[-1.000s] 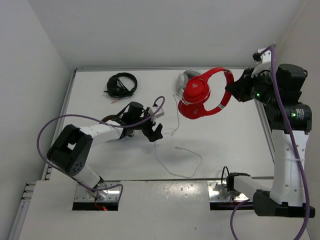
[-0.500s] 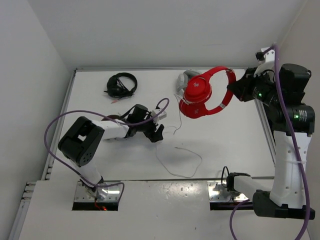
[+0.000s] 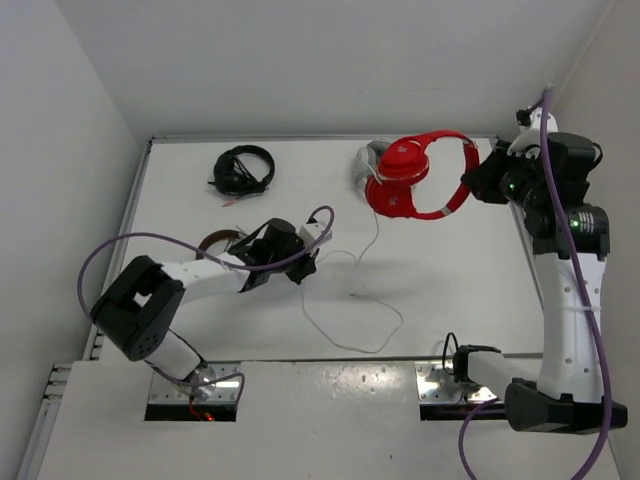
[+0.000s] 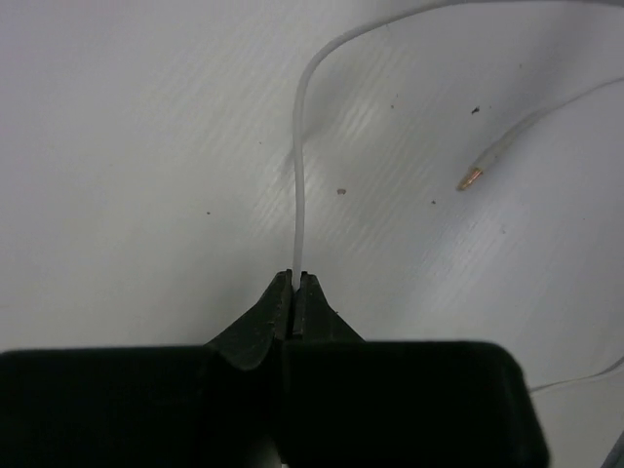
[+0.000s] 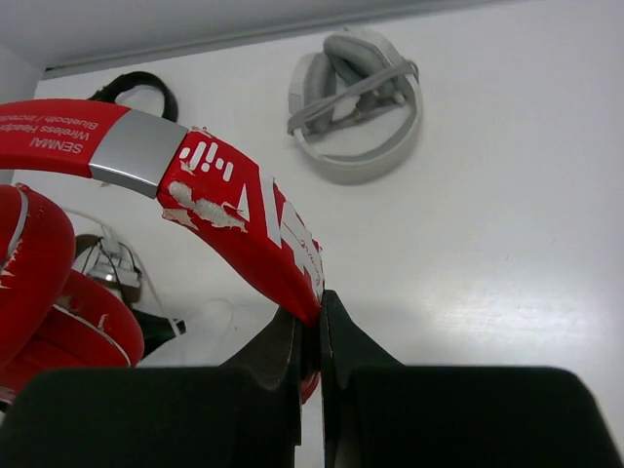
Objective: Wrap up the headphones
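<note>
The right hand [image 3: 478, 183] is squeezing shut on the band [image 5: 244, 210] of the red headphones [image 3: 418, 178], holding them up over the table [image 3: 480, 290] at about 1 o'clock. Their thin white cable [image 4: 297, 195] is hanging down and lying in a loose loop near the middle of the table. The left hand [image 4: 294, 283], a little toward 9 o'clock from the middle, is pinching shut on that cable, and the wire is poking straight out from its tips.

I think a few things could be going wrong soon. The cable is thin and smooth, so a fast pull could be sliding it out of the pinch. The right hand is only gripping the narrow band, so a hard tug on the cable could be twisting the headphones or pulling them loose. The grey-white headset [image 5: 356, 107] is sitting on the table just beside the red ones, so the cable could be catching on it. The loose loop could also be knotting up during winding.

Counting now: two arms, two hands, one red pair, one white cable. Three other pairs are lying on the table: the grey-white headset, a black headset [image 3: 243, 168] at 11 o'clock, and a brown headset [image 3: 215, 243] at 9 o'clock, partly hiding under the left arm. That is making four pairs.
</note>
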